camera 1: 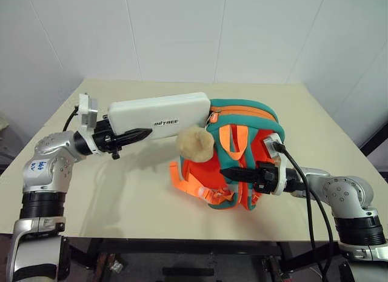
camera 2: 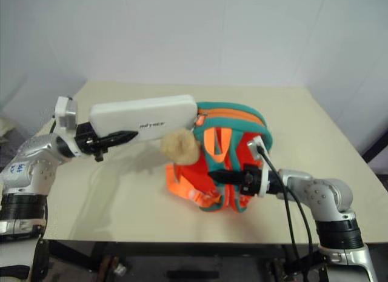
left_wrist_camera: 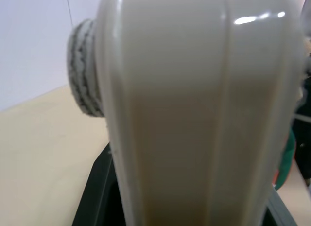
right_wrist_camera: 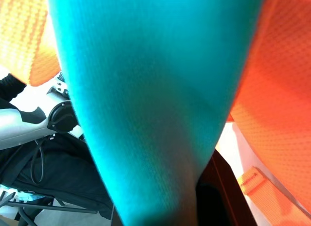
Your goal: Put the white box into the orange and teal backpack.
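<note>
Left gripper (camera 1: 140, 134) is clamped on the white box (camera 1: 159, 116), its black fingers lying along the box's near long edge. The box is carried clear of the table (camera 1: 121, 197), roughly level, long axis running from 9 o'clock to 3 o'clock in the head views. Its leading short end touches or sits just beside the top rim of the orange and teal backpack (camera 1: 242, 115); whether that end has crossed into the opening cannot be told.

Right gripper (camera 1: 229, 172) is closed tight on a teal strap (right_wrist_camera: 146, 104) at the front of the backpack, at the 6 o'clock side of the bag, holding it propped up on the table.

Procedure for the step in hand, insertion, as judged from this arrangement:

1. Keep the right grip fixed so the mouth stays presented toward 9 o'clock.
2. Align the box's leading end with the gap under the teal rim before advancing.
3. Advance along the box's long axis toward 3 o'clock; avoid twisting, since the flat case can catch on the rim.
4. Watch the tan plush toy (camera 1: 195, 145), which hangs just below the leading end and may be pushed into the opening.
5. Release only once most of the box is inside.
</note>
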Motion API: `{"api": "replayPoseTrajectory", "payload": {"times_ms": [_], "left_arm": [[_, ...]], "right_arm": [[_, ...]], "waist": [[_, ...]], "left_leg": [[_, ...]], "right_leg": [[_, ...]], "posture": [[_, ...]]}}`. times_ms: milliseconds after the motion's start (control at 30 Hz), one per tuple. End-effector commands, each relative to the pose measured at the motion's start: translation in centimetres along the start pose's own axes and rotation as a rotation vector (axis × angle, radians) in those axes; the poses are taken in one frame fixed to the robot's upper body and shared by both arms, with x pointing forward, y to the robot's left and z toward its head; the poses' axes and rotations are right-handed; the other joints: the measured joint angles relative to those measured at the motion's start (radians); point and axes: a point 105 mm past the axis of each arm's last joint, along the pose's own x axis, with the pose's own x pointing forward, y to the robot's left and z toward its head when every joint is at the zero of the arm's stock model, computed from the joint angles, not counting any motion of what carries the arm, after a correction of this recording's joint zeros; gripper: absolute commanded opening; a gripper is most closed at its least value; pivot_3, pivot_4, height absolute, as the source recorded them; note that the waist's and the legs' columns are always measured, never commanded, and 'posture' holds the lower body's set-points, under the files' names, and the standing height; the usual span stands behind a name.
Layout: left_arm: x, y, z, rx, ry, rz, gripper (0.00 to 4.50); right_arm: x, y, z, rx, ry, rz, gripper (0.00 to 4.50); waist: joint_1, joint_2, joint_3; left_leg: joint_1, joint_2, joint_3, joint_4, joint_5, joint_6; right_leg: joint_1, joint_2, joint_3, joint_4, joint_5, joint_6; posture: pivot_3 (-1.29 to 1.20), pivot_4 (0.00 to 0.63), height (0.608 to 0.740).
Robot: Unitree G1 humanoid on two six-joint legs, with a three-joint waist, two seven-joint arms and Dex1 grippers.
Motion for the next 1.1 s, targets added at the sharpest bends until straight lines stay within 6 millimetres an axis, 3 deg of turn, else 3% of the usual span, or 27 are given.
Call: {"api": "replayPoseTrajectory", "payload": {"times_ms": [33, 200, 467, 667, 933, 1100], "left_arm": [[1.1, -0.5, -1.4, 0.000, 0.110, -0.060, 1.35], [1.0, 0.3, -0.5, 0.030, 0.130, -0.056, 1.35], [-1.6, 3.8, 1.2, 0.117, 0.172, 0.076, 1.35], [-1.7, 4.3, 1.5, 0.143, 0.178, 0.075, 1.35], [0.0, 2.4, -0.1, 0.066, 0.212, -0.093, 1.35], [3.0, 1.4, -0.2, 0.079, 0.215, -0.206, 1.35]], "right_arm": [[-0.1, 0.8, 0.4, -0.035, -0.025, 0.015, 0.06], [-0.2, 0.8, 0.4, -0.035, -0.034, 0.012, 0.06], [-0.3, 0.7, 0.0, -0.021, -0.043, 0.009, 0.06], [-0.3, 0.9, 0.2, -0.016, -0.044, 0.028, 0.06], [-0.4, 1.1, 0.7, -0.015, -0.048, 0.042, 0.06], [-0.2, 1.7, 1.2, -0.019, -0.040, 0.076, 0.06]], "waist": [[0.002, 0.000, 0.000], [0.006, 0.000, 0.000], [0.000, 0.000, 0.000], [0.002, 0.000, 0.000], [0.003, 0.000, 0.000], [0.026, 0.000, 0.000]], "left_leg": [[0.000, 0.000, 0.000, 0.000, 0.000, 0.000], [-0.001, 0.000, 0.000, 0.000, 0.000, 0.000], [0.000, 0.000, 0.000, 0.001, 0.000, 0.000], [-0.001, 0.000, 0.000, 0.001, 0.000, 0.000], [-0.001, 0.000, 0.000, 0.001, 0.000, 0.001], [-0.002, 0.000, 0.000, 0.002, 0.000, 0.001]], "right_leg": [[0.000, 0.000, 0.000, 0.000, 0.000, 0.000], [0.000, 0.000, 0.000, 0.000, 0.000, 0.000], [0.000, 0.000, 0.000, 0.000, 0.000, 0.000], [0.000, 0.000, 0.000, 0.000, 0.000, 0.001], [0.000, 0.000, 0.000, 0.000, 0.000, 0.001], [0.000, 0.000, 0.000, 0.001, 0.000, 0.001]], "posture": [[0.00, 0.150, 0.740], [0.00, 0.150, 0.740], [0.00, 0.150, 0.740], [0.00, 0.150, 0.740], [0.00, 0.150, 0.740], [0.00, 0.150, 0.740]]}}
